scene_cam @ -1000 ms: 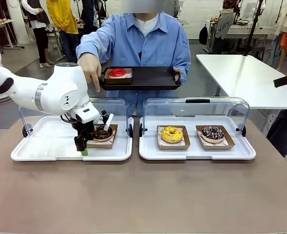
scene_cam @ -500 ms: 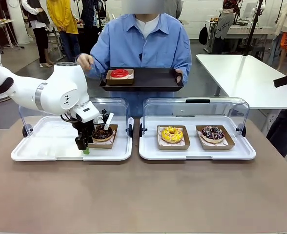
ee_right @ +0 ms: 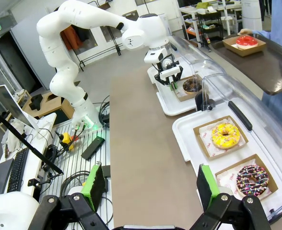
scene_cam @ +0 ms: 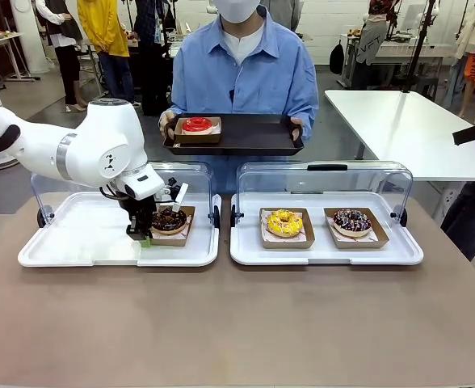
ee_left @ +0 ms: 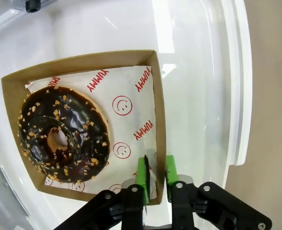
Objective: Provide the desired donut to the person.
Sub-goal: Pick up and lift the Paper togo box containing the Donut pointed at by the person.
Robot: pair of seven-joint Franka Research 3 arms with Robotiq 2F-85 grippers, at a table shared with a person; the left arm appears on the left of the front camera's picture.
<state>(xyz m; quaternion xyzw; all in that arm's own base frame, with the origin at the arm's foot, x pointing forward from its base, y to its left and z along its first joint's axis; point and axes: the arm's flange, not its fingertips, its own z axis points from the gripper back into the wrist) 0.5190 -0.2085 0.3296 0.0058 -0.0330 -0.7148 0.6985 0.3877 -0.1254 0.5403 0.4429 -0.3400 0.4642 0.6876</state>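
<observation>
A chocolate donut with nut bits (scene_cam: 170, 219) (ee_left: 64, 134) lies in a brown cardboard box (ee_left: 150, 91) on the left white tray (scene_cam: 76, 255). My left gripper (scene_cam: 143, 234) (ee_left: 157, 171) points down at the box's near side, closing on its side wall with a green pad on each face. The person (scene_cam: 245, 73) stands across the table holding a black tray (scene_cam: 254, 133) with both hands; a red donut (scene_cam: 196, 124) in a box sits on it. My right gripper (ee_right: 150, 187) hangs open and empty, high off to the right.
The right white tray (scene_cam: 326, 257) holds a yellow donut (scene_cam: 284, 222) and a sprinkled chocolate donut (scene_cam: 351, 220), each boxed. Clear hinged lids (scene_cam: 326, 174) stand raised behind both trays. The brown tabletop (scene_cam: 237, 323) lies bare in front. A white table (scene_cam: 407, 121) stands back right.
The person's hand withdrew from above the left tray and now grips the black tray's end. My left gripper stayed at the chocolate donut's box and is closing on its wall.
</observation>
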